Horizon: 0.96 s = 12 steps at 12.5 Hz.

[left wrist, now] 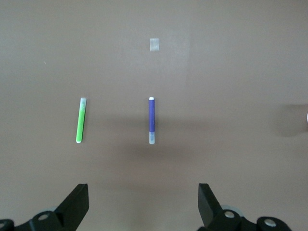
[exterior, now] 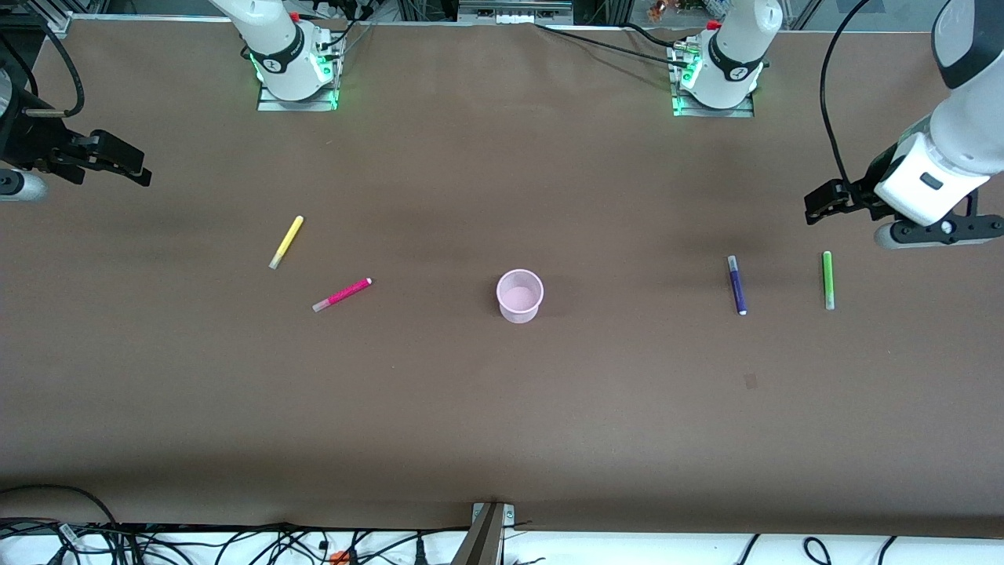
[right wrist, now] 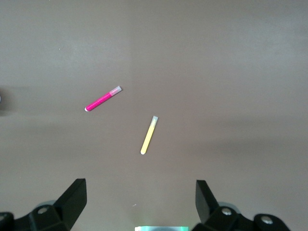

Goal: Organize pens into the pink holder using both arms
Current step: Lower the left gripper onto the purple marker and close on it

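Note:
The pink holder (exterior: 519,296) stands upright and empty at the table's middle. The yellow pen (exterior: 286,242) and the magenta pen (exterior: 343,295) lie toward the right arm's end; both show in the right wrist view, yellow (right wrist: 148,135) and magenta (right wrist: 103,99). The purple pen (exterior: 737,285) and the green pen (exterior: 827,279) lie toward the left arm's end; both show in the left wrist view, purple (left wrist: 151,120) and green (left wrist: 81,120). My right gripper (exterior: 140,169) (right wrist: 140,190) hangs open and empty over its table end. My left gripper (exterior: 812,208) (left wrist: 143,192) hangs open and empty over its end.
The two arm bases (exterior: 296,74) (exterior: 714,78) stand along the table edge farthest from the front camera. A small pale patch (exterior: 751,381) (left wrist: 154,44) marks the table nearer to the front camera than the purple pen. Cables (exterior: 235,541) lie past the near edge.

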Tool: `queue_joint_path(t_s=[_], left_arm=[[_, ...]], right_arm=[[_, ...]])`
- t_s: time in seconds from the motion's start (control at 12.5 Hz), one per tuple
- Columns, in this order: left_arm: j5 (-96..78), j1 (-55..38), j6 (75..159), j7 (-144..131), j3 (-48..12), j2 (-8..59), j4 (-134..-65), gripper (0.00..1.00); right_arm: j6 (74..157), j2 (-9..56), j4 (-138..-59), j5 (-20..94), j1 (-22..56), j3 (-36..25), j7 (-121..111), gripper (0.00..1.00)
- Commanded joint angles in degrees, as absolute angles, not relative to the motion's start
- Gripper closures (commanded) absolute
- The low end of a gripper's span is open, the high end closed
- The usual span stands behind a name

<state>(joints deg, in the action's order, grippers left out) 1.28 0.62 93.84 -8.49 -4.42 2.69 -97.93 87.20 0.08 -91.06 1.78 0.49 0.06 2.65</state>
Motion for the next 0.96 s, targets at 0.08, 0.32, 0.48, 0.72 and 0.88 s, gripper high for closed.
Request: queue_joint_path(t_s=[0.08,0.32,0.48,0.72,0.88], left_arm=[[1.3,1.1,93.1,-7.3,-4.7,9.6,-96.2,0.00],[1.8,2.2,97.9,-7.4,-4.7,14.8,-97.0,0.00],[1.9,2.2,102.3,-7.4,-4.6,18.2,-97.7,0.00],[2.0,2.4,112.8,-7.4,-4.6,20.8,-103.9,0.00],[2.5,2.3,118.6,-7.4,-4.6,22.7,-107.4,0.00]], right_arm=[[86.7,-0.1,-90.9,2.5,-0.1,0.3,2.5,0.00],[86.5,-0.2,-90.9,2.4,-0.1,0.4,2.5,0.00],[86.6,-0.2,-90.8,2.4,-0.1,0.3,2.2,0.00],[88.9,-0.1,-90.7,2.5,-0.1,0.4,1.9,0.00],[92.7,1.1,-90.4,2.4,0.4,0.4,1.8,0.00]])
